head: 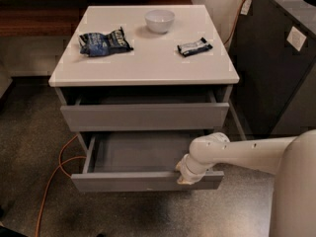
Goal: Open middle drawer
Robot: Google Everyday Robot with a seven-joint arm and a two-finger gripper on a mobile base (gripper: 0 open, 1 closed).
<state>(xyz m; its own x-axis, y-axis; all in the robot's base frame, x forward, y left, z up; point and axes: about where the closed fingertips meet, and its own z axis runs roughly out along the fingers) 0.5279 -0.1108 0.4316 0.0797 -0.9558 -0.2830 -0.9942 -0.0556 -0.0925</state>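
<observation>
The middle drawer [123,181] of the white cabinet [148,68] is pulled well out, so its empty grey inside shows. Its flat grey front has a tiny white speck near the lower edge. My gripper [186,177] is at the top edge of that front, towards its right end, at the end of my white arm [237,152] that reaches in from the right. The taller top drawer [143,116] above it stands out a little. The lowest drawer is hidden under the open one.
On the cabinet top lie a white bowl [159,20], a blue snack bag [104,42] and a dark snack bar [194,47]. A dark grey unit [276,58] stands close on the right. An orange cable [54,172] runs over the floor at the left.
</observation>
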